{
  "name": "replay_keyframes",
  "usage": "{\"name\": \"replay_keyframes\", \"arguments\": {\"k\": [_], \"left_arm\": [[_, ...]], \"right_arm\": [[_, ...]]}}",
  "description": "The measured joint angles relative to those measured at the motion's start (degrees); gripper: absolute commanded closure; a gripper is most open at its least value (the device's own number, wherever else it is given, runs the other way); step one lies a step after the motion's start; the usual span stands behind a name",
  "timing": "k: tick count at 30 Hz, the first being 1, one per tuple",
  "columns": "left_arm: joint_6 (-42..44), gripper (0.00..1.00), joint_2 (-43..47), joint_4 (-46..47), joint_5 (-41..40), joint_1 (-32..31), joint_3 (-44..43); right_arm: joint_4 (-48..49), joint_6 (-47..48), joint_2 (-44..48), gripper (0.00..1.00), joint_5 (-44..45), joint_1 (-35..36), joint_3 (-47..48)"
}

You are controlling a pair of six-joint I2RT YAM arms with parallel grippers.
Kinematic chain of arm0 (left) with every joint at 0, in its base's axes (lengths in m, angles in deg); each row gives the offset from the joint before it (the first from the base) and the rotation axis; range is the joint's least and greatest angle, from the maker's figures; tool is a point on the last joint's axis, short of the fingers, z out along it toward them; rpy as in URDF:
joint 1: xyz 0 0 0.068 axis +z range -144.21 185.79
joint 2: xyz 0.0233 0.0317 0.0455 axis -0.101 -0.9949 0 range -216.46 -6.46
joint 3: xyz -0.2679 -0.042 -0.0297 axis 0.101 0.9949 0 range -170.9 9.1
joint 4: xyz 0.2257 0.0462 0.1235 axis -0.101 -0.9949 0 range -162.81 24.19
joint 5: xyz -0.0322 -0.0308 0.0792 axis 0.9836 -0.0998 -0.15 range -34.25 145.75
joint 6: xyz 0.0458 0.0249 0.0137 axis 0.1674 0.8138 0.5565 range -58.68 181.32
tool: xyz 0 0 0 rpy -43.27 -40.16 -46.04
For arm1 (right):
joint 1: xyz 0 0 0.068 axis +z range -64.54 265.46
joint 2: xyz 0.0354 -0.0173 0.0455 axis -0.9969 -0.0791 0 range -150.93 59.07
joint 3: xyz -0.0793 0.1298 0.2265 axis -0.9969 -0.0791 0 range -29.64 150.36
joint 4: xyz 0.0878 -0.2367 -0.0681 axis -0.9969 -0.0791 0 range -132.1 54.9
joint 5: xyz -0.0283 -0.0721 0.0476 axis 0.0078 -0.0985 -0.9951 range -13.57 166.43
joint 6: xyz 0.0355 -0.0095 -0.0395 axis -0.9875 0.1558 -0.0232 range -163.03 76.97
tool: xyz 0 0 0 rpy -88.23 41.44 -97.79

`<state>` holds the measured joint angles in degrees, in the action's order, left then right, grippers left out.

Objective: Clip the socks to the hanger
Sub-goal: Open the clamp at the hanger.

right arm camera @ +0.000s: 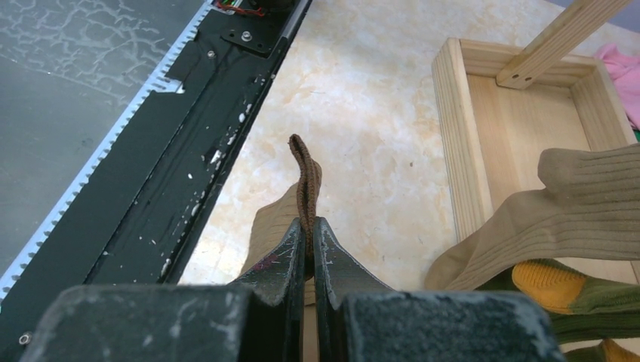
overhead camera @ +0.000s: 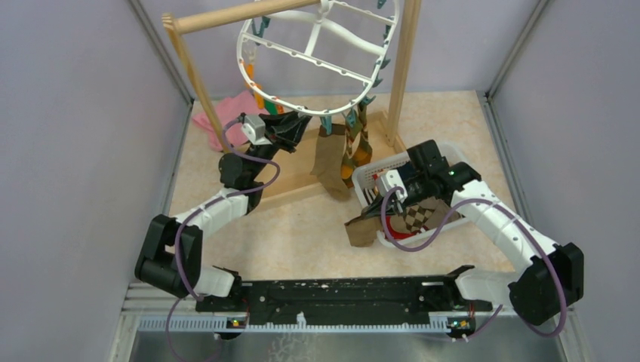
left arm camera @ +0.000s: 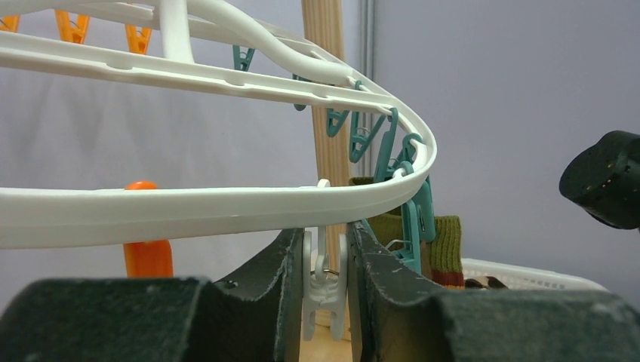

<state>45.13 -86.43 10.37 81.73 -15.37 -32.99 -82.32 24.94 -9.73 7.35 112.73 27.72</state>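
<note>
Two arms reach out from the black base rail (overhead camera: 332, 298) at the near edge of the table. Closest in, the right gripper (right arm camera: 308, 234) is pinched tight on the cuff of a brown sock (right arm camera: 305, 170), whose edge stands up between the fingers. Seen from above, the rest of that sock hangs above the tabletop at the near left corner of the white basket (overhead camera: 366, 175), and an argyle sock (overhead camera: 413, 217) lies in the basket just beside it. Farther back, the left gripper (left arm camera: 324, 260) is raised to the lower rim of the hanger (left arm camera: 226, 202) and squeezes a white clip (left arm camera: 323, 290) that dangles from the rim, its fingers (left arm camera: 381, 279) pressing on both sides. An orange clip (left arm camera: 147, 256) hangs to the left of it and teal clips (left arm camera: 411, 219) to the right. Three socks already hang from the hanger's near rim, a tan sock (overhead camera: 328, 158) and beside it two olive socks (overhead camera: 356, 149) with orange patches, all dangling over the wooden rack base (right arm camera: 513, 113). The hanger sits tilted beneath the rack's wooden pole (overhead camera: 241, 16), and a pink cloth (overhead camera: 223, 113) lies on the table by the left post.
</note>
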Motion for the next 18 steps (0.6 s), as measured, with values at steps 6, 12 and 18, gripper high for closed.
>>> {"name": "replay_keyframes", "arguments": {"k": [6,12,18], "left_arm": [[-4.7,0.86,1.8,-1.9,0.0,0.0,0.0],[-10.1,0.91,4.1,-5.8,-1.3,0.0,0.0],[-14.7,0.92,5.9,-9.6,-3.3,0.0,0.0]], "right_arm": [[1.0,-3.0,0.1,1.0,-0.2,0.0,0.1],[8.2,-20.2,-0.8,1.0,0.2,0.3,2.1],[11.3,-34.6,-5.0,1.0,10.0,5.5,13.1]]}}
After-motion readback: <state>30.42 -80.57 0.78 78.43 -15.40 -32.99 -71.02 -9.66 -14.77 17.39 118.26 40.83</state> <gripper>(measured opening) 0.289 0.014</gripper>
